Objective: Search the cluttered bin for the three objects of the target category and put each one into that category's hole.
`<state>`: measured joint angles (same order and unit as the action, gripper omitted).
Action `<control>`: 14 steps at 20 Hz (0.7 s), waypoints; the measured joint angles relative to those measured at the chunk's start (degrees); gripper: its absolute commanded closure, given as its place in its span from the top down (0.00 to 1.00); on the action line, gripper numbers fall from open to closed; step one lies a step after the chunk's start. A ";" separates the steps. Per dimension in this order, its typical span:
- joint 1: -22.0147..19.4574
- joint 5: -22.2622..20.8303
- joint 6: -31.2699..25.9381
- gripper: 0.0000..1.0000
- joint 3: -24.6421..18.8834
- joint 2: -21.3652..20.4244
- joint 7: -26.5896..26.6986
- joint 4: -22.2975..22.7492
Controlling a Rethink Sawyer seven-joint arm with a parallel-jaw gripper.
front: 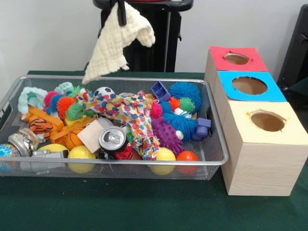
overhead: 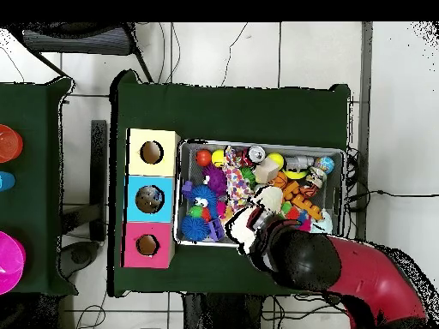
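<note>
no writing is readable anywhere. my gripper (front: 120, 12) is clamped on a cream cloth (front: 120, 41) that hangs from it toward seven o'clock, above the wire bin (front: 211, 159). the box (front: 260, 144) stands at three o'clock of the bin.

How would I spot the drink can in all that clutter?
Start at the wire mesh bin on the green table. Along its near edge sit yellow balls; just behind them lies the silver can, the only shiny metal cylinder, its pull-tab top facing you.

One wire bin (front: 211, 159), three holed boxes (front: 263, 144), one soda can (front: 113, 139), three yellow balls (front: 82, 155)
</note>
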<state>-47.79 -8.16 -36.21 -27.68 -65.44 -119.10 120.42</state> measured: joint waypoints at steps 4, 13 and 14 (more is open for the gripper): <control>0.81 3.09 -0.02 0.00 0.00 -4.02 0.00 1.16; 4.70 7.96 -1.65 0.00 -0.01 -10.84 0.00 2.75; 5.03 8.46 -1.77 0.00 -0.01 -11.31 0.00 2.75</control>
<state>-42.76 0.30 -37.97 -27.69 -76.75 -119.10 123.17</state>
